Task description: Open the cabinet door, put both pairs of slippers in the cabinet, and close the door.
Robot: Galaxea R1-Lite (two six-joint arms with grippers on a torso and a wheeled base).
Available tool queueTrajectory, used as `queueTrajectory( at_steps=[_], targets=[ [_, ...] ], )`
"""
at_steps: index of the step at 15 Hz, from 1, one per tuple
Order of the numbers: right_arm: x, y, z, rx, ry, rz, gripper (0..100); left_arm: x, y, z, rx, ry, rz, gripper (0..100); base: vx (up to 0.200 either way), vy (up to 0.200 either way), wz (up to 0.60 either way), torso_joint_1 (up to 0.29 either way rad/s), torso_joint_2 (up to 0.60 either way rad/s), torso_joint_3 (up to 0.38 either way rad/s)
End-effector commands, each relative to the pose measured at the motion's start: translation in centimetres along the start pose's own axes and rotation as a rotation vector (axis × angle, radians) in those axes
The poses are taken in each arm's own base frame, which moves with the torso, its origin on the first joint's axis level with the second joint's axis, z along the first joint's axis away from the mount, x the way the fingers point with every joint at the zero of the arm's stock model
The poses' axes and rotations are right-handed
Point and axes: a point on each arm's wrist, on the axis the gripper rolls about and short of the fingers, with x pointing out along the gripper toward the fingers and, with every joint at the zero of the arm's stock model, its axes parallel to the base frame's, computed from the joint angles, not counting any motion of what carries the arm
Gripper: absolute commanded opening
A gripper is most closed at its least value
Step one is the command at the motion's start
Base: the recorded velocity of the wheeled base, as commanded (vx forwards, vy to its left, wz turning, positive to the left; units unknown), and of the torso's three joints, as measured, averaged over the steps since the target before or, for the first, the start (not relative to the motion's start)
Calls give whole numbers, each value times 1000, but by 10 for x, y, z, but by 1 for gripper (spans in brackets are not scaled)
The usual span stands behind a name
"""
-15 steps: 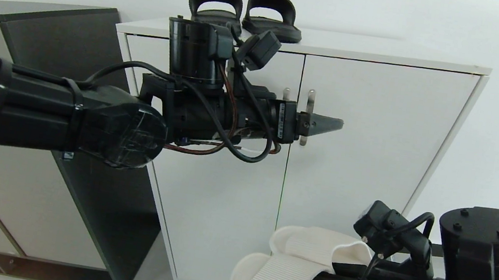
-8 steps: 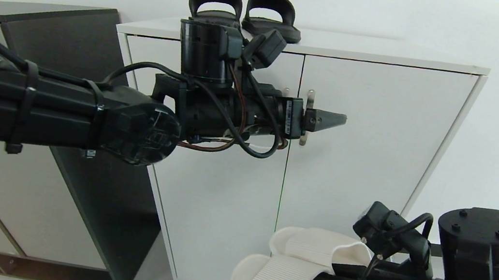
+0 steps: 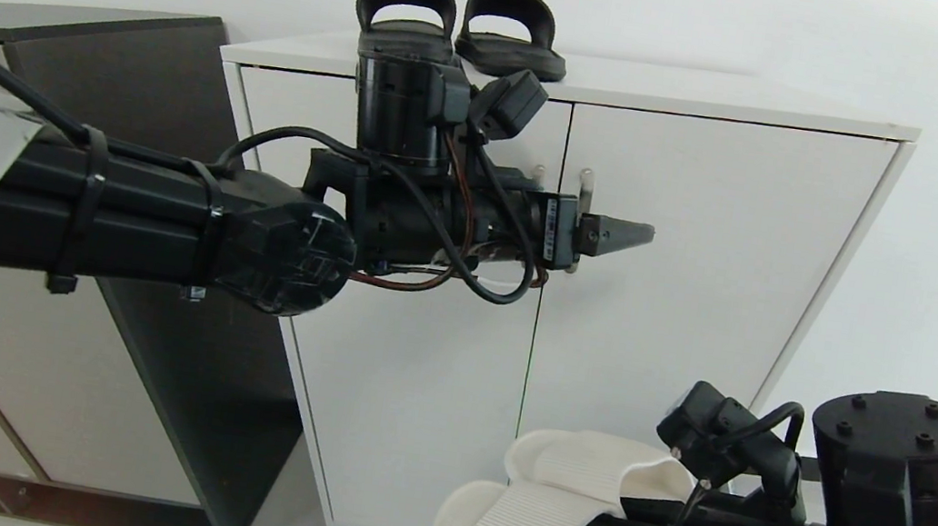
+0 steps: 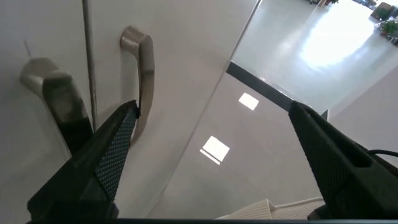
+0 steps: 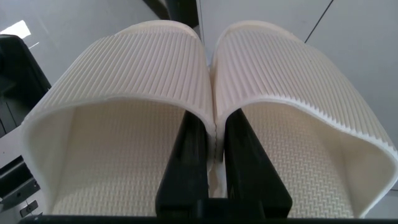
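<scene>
handle (image 4: 142, 71) lies just beside the spread left end effector (image 4: 212, 112).

A dark grey unit (image 3: 119, 72) stands against a white wall (image 3: 831, 39) on glossy floor (image 4: 280, 93).

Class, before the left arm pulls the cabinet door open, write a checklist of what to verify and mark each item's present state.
1. Is the left gripper open for the grasp: ok, spread wide.
2. Is the door handle centred in its gap: not ok, it sits at one fingertip.
3. Are the white slippers secure in the right gripper: ok, pinched by their adjoining straps.
4. Are the black slippers resting steady on the cabinet top: ok.
5. Is the swing of the door free of the white slippers: cannot tell.
</scene>
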Motion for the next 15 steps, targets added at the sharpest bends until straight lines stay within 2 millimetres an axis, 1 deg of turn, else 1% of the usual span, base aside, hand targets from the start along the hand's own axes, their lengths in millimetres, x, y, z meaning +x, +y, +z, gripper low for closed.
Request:
queueTrajectory(
  at_steps=[1, 5, 7, 8, 10, 11, 12, 13, 15],
  targets=[
    [1, 0, -1, 0, 4, 3, 0, 1, -1, 0, 0, 2, -7, 0, 0, 0, 0, 0, 0, 0],
    [0, 0, -2, -2, 8, 4, 0, -2, -1, 3, 1, -6, -7, 0, 0, 0, 0, 0, 0, 0],
    [0, 5, -9, -5, 31, 70, 0, -4, -6, -1, -2, 7, -12, 0, 0, 0, 0, 0, 0, 0],
    [-1, 6, -10, -11, 32, 100, 0, -9, -10, -2, -2, 14, -17, 0, 0, 0, 0, 0, 0, 0],
    [-2, 6, -16, -47, 47, 128, 0, -24, -30, -6, -2, 36, -48, 0, 0, 0, 0, 0, 0, 0],
    [-2, 6, -16, -47, 47, 128, 0, -24, -30, -6, -2, 36, -48, 0, 0, 0, 0, 0, 0, 0],
    [-3, 7, -21, -68, 62, 162, 0, -36, -49, -7, 1, 43, -84, 0, 0, 0, 0, 0, 0, 0],
    [-4, 8, -22, -69, 64, 180, 0, -41, -57, -6, 3, 44, -100, 0, 0, 0, 0, 0, 0, 0],
    [-5, 8, -22, -74, 60, 185, 0, -48, -66, -8, 10, 50, -112, 0, 0, 0, 0, 0, 0, 0]
  ],
)
